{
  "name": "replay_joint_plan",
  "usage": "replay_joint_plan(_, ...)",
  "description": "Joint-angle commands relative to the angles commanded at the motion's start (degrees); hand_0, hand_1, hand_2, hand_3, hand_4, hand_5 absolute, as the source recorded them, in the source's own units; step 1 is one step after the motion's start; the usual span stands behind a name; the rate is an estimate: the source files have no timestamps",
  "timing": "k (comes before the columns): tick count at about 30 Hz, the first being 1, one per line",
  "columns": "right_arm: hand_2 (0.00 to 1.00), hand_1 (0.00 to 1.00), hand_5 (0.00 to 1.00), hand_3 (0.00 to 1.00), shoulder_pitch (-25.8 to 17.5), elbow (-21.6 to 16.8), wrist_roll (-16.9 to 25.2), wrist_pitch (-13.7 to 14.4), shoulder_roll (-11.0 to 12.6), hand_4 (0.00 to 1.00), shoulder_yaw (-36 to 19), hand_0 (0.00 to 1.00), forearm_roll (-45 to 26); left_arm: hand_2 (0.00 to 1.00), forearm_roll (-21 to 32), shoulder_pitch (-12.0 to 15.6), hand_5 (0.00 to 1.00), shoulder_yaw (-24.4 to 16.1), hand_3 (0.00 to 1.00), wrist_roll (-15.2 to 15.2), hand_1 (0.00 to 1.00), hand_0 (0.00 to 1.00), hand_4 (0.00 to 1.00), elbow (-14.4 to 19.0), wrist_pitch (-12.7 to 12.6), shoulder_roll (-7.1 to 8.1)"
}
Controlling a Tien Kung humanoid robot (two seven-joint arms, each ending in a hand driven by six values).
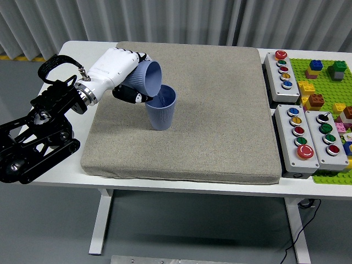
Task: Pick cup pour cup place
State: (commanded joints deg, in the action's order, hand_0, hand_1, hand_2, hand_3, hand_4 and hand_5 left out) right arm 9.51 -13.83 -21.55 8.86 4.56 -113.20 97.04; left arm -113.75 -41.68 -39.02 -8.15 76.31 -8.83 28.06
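Note:
My left hand (pixel 127 82), white with black fingertips, is shut on a blue ribbed cup (pixel 147 78). The cup is tipped on its side, mouth facing right and down, its rim over the mouth of a second blue ribbed cup (pixel 161 108). That second cup stands upright on the grey mat (pixel 220 110), left of centre. The two rims look to touch or nearly touch. My right hand is out of view.
Three grey button boxes (pixel 284 69) (pixel 297 133) (pixel 328 137) stand right of the mat. A green baseplate (pixel 324 82) with several coloured bricks lies at the far right. The white table (pixel 74 49) edge runs left of the mat.

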Motion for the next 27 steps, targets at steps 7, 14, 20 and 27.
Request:
replay_joint_plan(7,0.509,0.601,0.002,0.581,0.08,0.02,0.04,0.07,0.01,0.002,0.17,0.642,-0.30,0.493,-1.71,-0.42,0.199,-0.05,0.505,-0.02,0.471,0.466,0.779,0.12,0.24,-0.07)
replay_joint_plan(14,0.509,0.601,0.002,0.581,0.05,0.02,0.04,0.10,0.01,0.002,0.19,0.641,-0.37,0.493,-4.00,-0.62,0.205,0.15,0.504,-0.29,0.470,0.466,0.781,0.17,0.84,0.21)
replay_joint_plan(20,0.509,0.601,0.002,0.581,0.08,0.02,0.06,0.15,0.01,0.002,0.21,0.642,-0.42,0.493,-5.86,-0.85,0.206,0.16,0.505,-0.50,0.470,0.468,0.780,0.61,1.50,0.73)
replay_joint_plan(27,0.509,0.601,0.002,0.581,0.21,0.03,0.06,0.13,0.07,0.002,0.25,0.642,-0.36,0.492,-7.10,-1.96,0.207,1.06,0.505,-0.61,0.470,0.468,0.781,0.71,1.86,1.22)
